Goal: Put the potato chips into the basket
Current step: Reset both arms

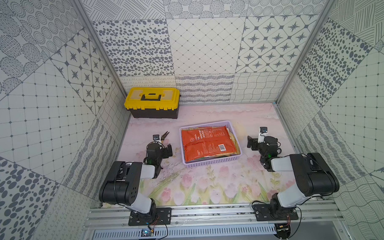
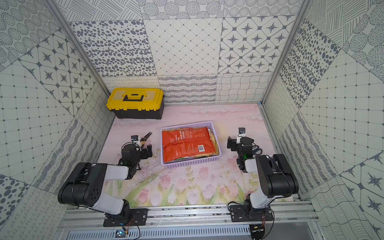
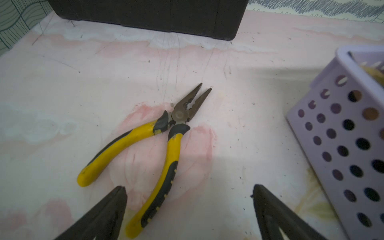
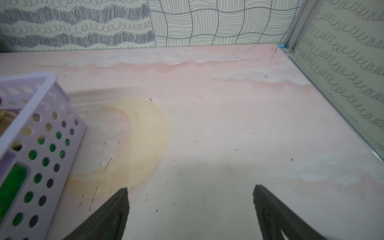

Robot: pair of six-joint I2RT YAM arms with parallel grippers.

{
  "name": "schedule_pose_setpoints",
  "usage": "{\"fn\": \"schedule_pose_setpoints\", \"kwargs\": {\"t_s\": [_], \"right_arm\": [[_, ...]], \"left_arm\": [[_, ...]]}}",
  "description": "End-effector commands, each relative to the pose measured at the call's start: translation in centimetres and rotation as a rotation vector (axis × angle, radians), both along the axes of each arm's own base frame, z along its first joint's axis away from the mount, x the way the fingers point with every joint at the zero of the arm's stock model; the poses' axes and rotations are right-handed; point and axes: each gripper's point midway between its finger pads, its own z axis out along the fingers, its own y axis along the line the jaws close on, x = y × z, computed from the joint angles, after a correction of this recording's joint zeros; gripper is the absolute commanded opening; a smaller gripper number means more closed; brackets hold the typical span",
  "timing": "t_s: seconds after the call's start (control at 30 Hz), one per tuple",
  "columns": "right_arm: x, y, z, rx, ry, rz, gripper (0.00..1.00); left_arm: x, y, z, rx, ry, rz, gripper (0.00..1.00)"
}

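**Orange-red bag (image 1: 207, 144) topped the lavender basket (image 1: 212, 163), both pincers apart**

Orange-red and printed with a barcode, the bag lay flat on top of the pile inside the basket and covered most of it in both top views. Crinkled edges of tan-gold bags (image 1: 233, 139) stuck out from beneath it along the far side and along the side nearer the right arm. Through the round holes of the basket wall, the right wrist view showed a green bag (image 4: 12, 182) low in the pile. How many bags lay under the top one could not be told.

The basket stood near the middle of the pink flowered table (image 1: 211, 185), between the two arms and touched by neither.

The left pincer (image 3: 189, 192) hung low over the table, its fingers spread wide with nothing clamped between them. Yellow-handled pliers (image 3: 172, 133) lay on the table just ahead of it, their jaws slightly parted. One handle reached toward the gap between the fingertips, though whether it touched them could not be told. A corner of the basket showed near this pincer.

The right pincer (image 4: 190, 192) was likewise spread wide and held nothing, over bare table, with a basket corner close by.

A yellow-and-black toolbox (image 1: 152, 102) sat shut at the far left of the table, against the back wall and well apart from the basket
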Motion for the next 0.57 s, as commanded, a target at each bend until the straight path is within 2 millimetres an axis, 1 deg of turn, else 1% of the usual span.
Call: {"fn": "schedule_pose_setpoints", "kwargs": {"t_s": [0.0,0.17,0.3,0.53], "right_arm": [[0.59,-1.35,2.3,0.007,-0.094,-0.082,0.97],[0.59,-1.32,2.33,0.007,-0.094,-0.082,0.97],[0.6,-1.3,2.25,0.003,-0.089,-0.082,0.97],[0.6,-1.2,2.2,0.002,-0.088,-0.079,0.97]], "left_arm": [[1.36,0.98,2.36,0.004,-0.098,0.052,0.99],[1.38,0.97,2.4,0.004,-0.101,0.051,0.99],[1.46,0.54,2.36,0.005,-0.098,0.03,1.0],[1.4,0.56,2.33,0.006,-0.097,0.031,1.0]]}}
